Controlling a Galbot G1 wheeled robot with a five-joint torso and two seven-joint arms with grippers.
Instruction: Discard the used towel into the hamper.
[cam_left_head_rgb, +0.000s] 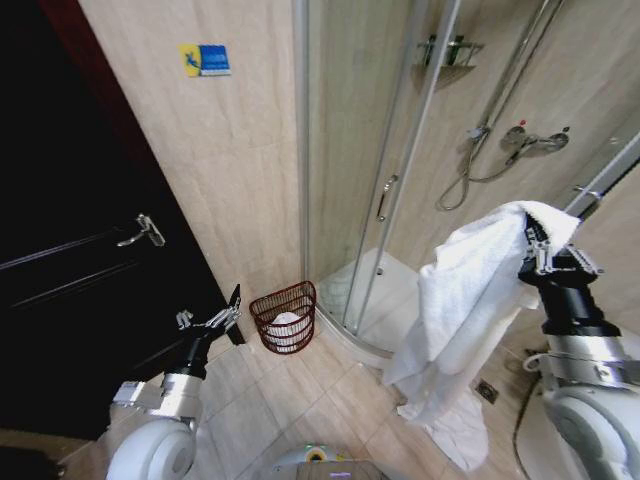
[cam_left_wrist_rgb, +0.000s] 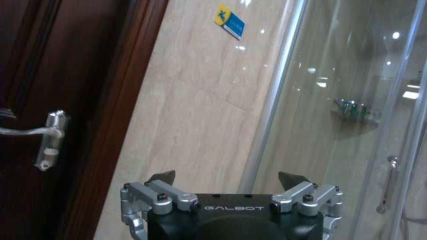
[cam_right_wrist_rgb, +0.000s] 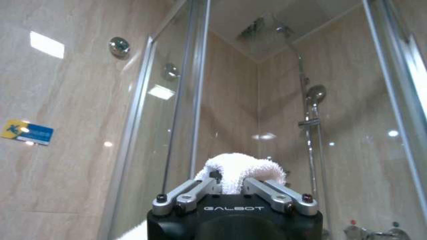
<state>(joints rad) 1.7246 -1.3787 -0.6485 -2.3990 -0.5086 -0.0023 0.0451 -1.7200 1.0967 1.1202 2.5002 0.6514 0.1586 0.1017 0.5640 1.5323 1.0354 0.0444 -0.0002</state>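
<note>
Jaws of the right gripper (cam_right_wrist_rgb: 232, 186) are pinched onto a fold of the white towel (cam_left_head_rgb: 462, 300); in the right wrist view a bunched hump of cloth pokes up between the two fingers. Left gripper (cam_left_head_rgb: 228, 318) has its jaws spread w/ nothing between them, hanging low by the dark door (cam_left_head_rgb: 70, 260).

Towel hangs long from the grip, its bottom end reaching down to or very near the floor tiles (cam_left_head_rgb: 300, 410), on the robot's right, in front of the glass shower stall (cam_left_head_rgb: 380, 150). Hamper (cam_left_head_rgb: 285, 316) sits on the floor at the foot of the tiled wall, between door and shower, well apart from the towel, and already has sth white inside.

Step in hand, as I read it: carry the towel over to the hamper. To do it well:
- keep the pinch firm, since only a small fold is caught
- lift high enough that the tail clears the floor and the hamper rim
- bring the grip above the hamper's centre before letting go, so the long tail feeds in rather than draping over the rim

Pose: right arm is raised, wrist about head-cam mid-height, gripper pointing up and away toward the shower. Left arm is bent low, gripper aimed at the wall just left of the hamper.
</note>
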